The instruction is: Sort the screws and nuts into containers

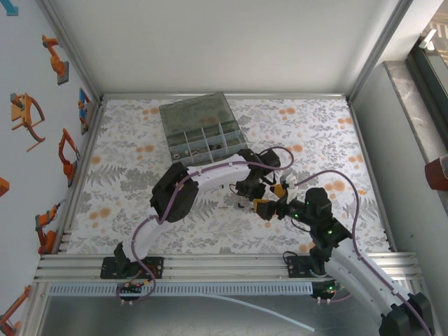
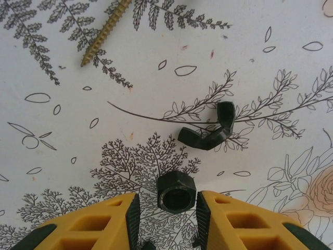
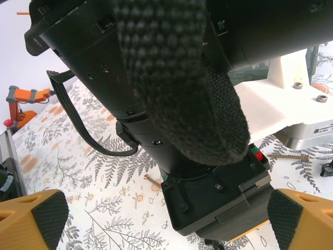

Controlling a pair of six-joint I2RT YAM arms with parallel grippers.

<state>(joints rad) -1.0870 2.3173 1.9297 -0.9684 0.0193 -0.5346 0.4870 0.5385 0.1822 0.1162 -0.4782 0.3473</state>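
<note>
On the fern-print tablecloth (image 2: 78, 156), the left gripper (image 2: 167, 202) is straddling a black hex nut (image 2: 177, 192). Its yellow fingers (image 2: 112, 219) are standing narrowly apart, with the nut lying between the tips, nearer one pad than the other and not yet pinched. A black wing nut (image 2: 210, 133) is lying just beyond, and a brass screw (image 2: 106, 31) farther off. Seen from above, the organiser box (image 1: 196, 113) is sitting open at the table's far side, well apart from the nut. The right gripper (image 3: 166, 219) is hanging with fingers spread wide, holding nothing, close up to the left arm's wrist (image 3: 208, 198). The danger is in the closing: with the nut off-centre at the very fingertips, one pad is likely to strike first and flick it away. The crowding arms are also risking a knock that spoils the grip.
</note>
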